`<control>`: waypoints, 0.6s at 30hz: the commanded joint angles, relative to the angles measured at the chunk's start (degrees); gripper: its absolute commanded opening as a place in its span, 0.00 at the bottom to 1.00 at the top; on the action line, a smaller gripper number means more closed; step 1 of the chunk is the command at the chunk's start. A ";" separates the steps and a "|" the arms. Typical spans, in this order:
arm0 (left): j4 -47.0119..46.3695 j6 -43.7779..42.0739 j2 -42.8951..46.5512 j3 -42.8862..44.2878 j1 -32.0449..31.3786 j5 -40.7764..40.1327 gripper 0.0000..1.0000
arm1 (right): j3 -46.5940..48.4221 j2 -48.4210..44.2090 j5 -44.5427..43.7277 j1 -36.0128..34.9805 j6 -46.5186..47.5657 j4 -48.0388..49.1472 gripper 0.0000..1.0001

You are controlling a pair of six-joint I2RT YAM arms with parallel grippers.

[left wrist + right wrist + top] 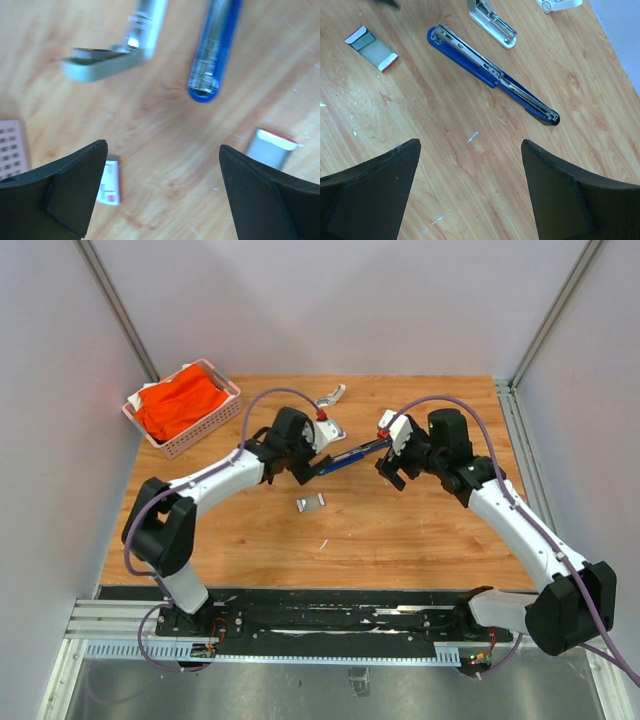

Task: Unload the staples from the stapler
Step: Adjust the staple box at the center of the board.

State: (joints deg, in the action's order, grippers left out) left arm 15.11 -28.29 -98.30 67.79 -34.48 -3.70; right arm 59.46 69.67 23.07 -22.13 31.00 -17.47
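Find the stapler [348, 458] flat on the bench [420, 540] at centre of the overhead view, silvery channel facing up, probably laid so to reach the staples; cannot tell whether any sit inside. Note left hand [162, 190] by its blue end and right hand [470, 185] by its black end, both spread wide, gripping nothing, the left one moving quickly.

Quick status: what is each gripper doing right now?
Left gripper: open, holding nothing.
Right gripper: open, holding nothing; the stapler lies ungripped.
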 commanded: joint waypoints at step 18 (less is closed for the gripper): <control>14.27 -7.44 -6.98 12.62 25.16 18.68 0.98 | -2.26 2.31 6.68 0.86 -1.40 2.21 0.84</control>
State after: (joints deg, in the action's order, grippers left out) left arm 26.20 -35.64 -101.56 77.34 -10.31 11.84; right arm 58.67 72.47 27.97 -22.11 30.02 -16.49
